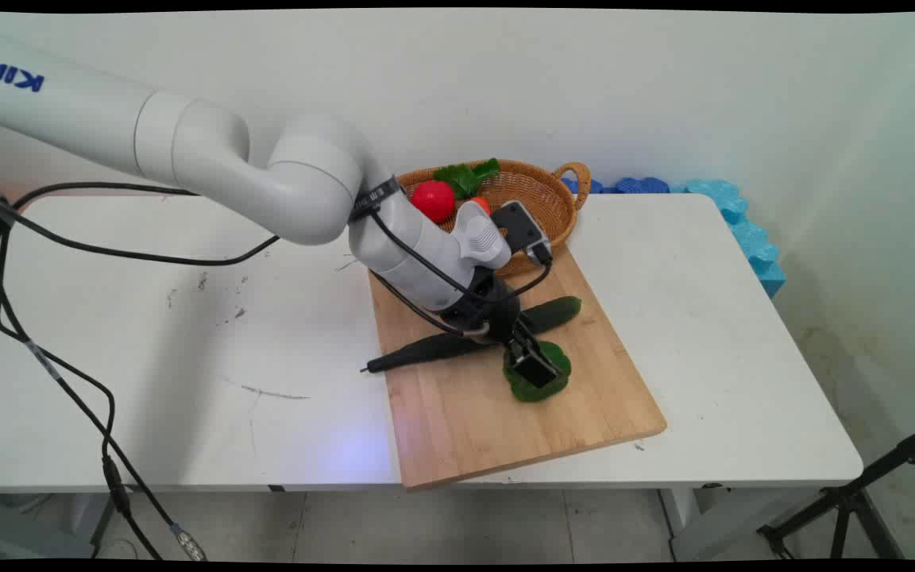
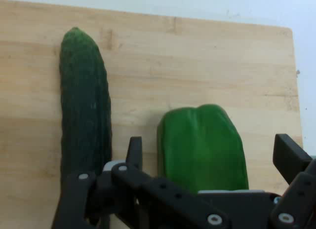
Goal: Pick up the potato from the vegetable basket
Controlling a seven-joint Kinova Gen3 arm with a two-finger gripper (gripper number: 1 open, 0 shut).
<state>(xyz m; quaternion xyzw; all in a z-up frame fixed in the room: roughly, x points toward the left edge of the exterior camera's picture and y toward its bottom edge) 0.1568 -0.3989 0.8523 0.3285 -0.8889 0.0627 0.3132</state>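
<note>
straddling the green pepper, the end effector is spread, one finger on each side, nothing pinched yet. left to right on the cutting board: cucumber just beside, then pepper. basket is seen behind on the surface.

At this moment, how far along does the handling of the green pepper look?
Done: the claw is down at the cutting board, open astride the green bell pepper. In hand: nothing gripped. Left: closing; cucumber lies untouched alongside.
</note>
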